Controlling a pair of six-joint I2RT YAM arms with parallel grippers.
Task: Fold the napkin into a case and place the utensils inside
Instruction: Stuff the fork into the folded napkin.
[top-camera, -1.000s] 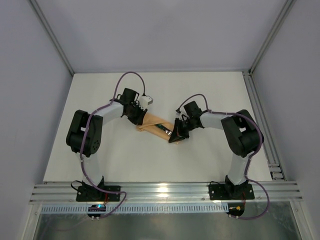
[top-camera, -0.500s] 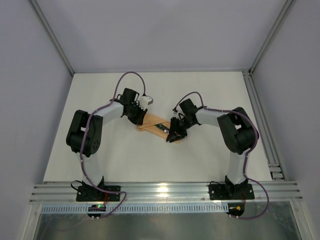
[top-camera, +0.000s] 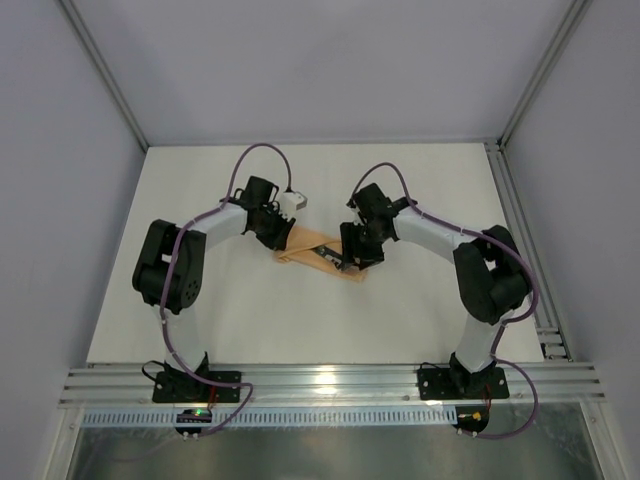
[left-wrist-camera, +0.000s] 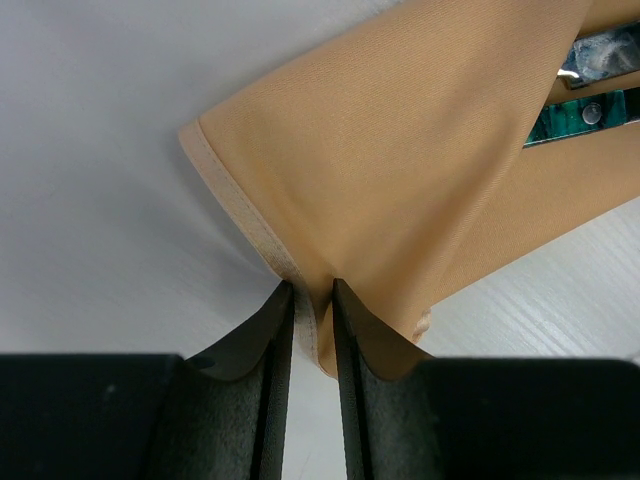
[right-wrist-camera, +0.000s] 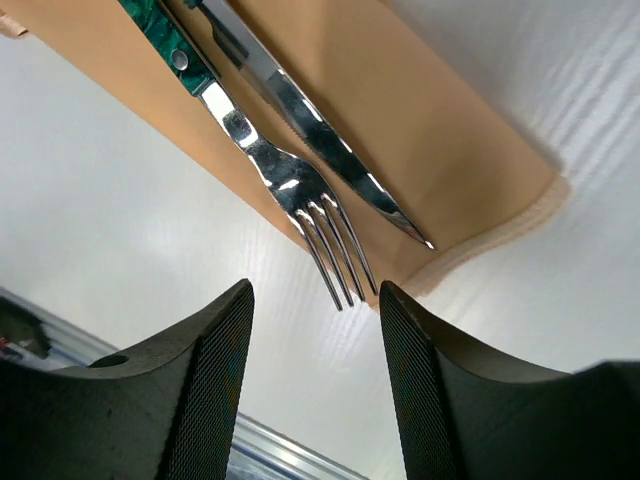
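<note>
The peach-orange napkin (top-camera: 312, 254) lies folded into a narrow case (right-wrist-camera: 430, 130) mid-table. My left gripper (left-wrist-camera: 312, 300) is shut on the hem at its left end (left-wrist-camera: 400, 170). The fork (right-wrist-camera: 285, 180) and the knife (right-wrist-camera: 320, 125) lie side by side on the cloth. Their teal handles (left-wrist-camera: 585, 112) run under the upper fold. The fork's tines stick out past the cloth edge. My right gripper (right-wrist-camera: 315, 300) hovers just off those tines, open, with nothing between its fingers (right-wrist-camera: 205, 390). In the top view the right gripper (top-camera: 352, 258) covers the case's right end.
The white tabletop (top-camera: 400, 310) is bordered by an aluminium rail (top-camera: 320, 385) at the near edge and a slotted rail (top-camera: 520, 240) on the right. Grey walls close in the back and sides. Purple cables loop over both arms.
My right gripper has gone from shut to open, let go at the utensils' metal ends and shifted a little toward the back of the table. The left gripper keeps its hold on the napkin.
</note>
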